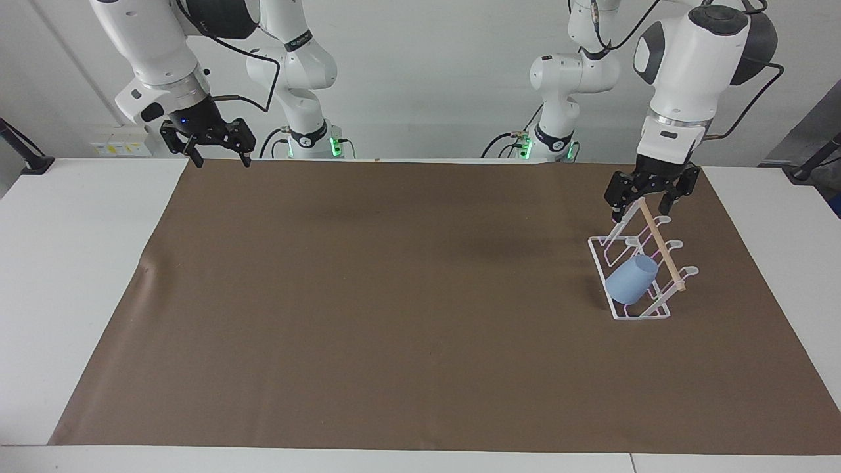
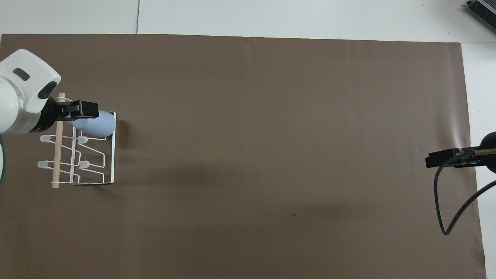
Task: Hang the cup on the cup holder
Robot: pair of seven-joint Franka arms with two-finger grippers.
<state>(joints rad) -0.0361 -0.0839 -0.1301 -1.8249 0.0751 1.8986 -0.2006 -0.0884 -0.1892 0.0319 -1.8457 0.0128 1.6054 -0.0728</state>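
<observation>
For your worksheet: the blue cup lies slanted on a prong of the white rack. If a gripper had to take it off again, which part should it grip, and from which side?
Grip the cup across its tapered body near the closed base, coming from above. It lies slanted on a prong of the cup holder, base up and toward the left arm's end, mouth down among the wires. The left gripper hangs open over the holder; the right gripper waits.

I work in a robot laboratory: under my left gripper lies a brown paper sheet on white tables, with bare white walls around.
</observation>
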